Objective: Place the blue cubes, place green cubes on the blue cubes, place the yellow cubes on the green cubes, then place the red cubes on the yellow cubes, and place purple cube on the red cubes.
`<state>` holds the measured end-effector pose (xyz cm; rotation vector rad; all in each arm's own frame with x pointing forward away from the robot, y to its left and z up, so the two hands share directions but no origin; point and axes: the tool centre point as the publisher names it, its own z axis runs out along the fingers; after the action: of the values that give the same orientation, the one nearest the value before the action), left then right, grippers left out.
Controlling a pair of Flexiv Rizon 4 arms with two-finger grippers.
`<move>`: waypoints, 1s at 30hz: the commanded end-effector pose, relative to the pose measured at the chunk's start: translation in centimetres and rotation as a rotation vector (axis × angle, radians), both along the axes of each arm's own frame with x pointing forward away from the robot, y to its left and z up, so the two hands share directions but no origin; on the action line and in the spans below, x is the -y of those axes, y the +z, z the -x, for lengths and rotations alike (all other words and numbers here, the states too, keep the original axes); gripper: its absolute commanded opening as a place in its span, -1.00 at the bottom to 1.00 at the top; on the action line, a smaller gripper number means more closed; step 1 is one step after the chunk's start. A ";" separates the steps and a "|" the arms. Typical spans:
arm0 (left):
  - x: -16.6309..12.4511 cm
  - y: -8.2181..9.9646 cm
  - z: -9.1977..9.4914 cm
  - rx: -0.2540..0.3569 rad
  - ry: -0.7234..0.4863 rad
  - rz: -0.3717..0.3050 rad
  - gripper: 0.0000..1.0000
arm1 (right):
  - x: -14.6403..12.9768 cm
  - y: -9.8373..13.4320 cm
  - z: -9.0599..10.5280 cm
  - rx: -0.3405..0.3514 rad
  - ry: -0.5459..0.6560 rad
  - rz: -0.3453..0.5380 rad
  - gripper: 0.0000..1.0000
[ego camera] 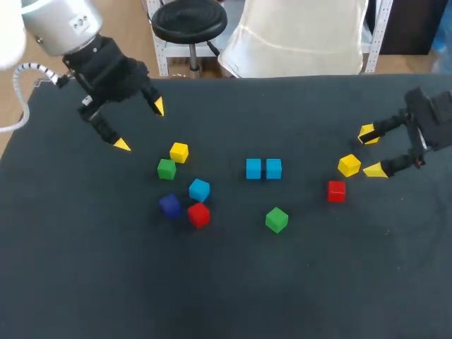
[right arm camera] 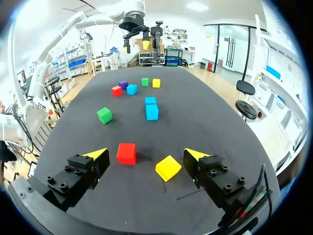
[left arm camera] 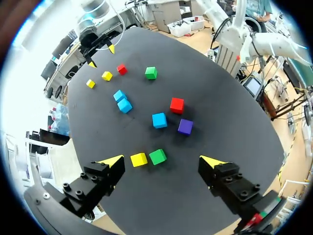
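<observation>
Two blue cubes [ego camera: 253, 168] [ego camera: 274, 168] sit side by side mid-table. Left of them lie a yellow cube [ego camera: 179, 152], green cube [ego camera: 166, 169], blue cube [ego camera: 199, 189], purple cube [ego camera: 169, 205] and red cube [ego camera: 198, 215]. My left gripper [ego camera: 140, 126] hangs open above and behind this group; the yellow [left arm camera: 139, 159] and green [left arm camera: 157, 156] cubes show between its fingers [left arm camera: 162, 161]. A lone green cube [ego camera: 277, 219] lies nearer the front. My right gripper [ego camera: 371, 152] is open, with a yellow cube [right arm camera: 168, 168] between its fingers [right arm camera: 146, 153] and a red cube [ego camera: 336, 191] beside it.
In the left wrist view a second yellow cube [left arm camera: 90, 83] lies by the right gripper's far finger. The black table [ego camera: 106, 282] is bare along its front and at the back middle.
</observation>
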<state>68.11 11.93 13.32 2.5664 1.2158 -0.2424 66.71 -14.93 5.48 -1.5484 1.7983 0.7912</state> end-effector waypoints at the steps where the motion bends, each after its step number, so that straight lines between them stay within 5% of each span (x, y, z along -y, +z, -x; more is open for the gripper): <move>1: 0.1 0.0 -0.4 -0.011 -0.005 -0.010 1.00 | 0.0 -0.1 -0.1 0.001 0.002 -0.003 1.00; 11: 0.3 -1.0 -0.4 -0.011 -0.038 -0.056 1.00 | 0.0 -0.1 -0.1 0.001 0.002 -0.003 1.00; 30: 9.4 -6.0 3.1 -0.107 0.002 -0.040 1.00 | 0.0 -0.1 -0.1 0.001 0.002 -0.003 1.00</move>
<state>65.17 2.94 7.89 2.6292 1.2663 -0.3678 66.71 -14.90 5.48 -1.5485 1.7988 0.7902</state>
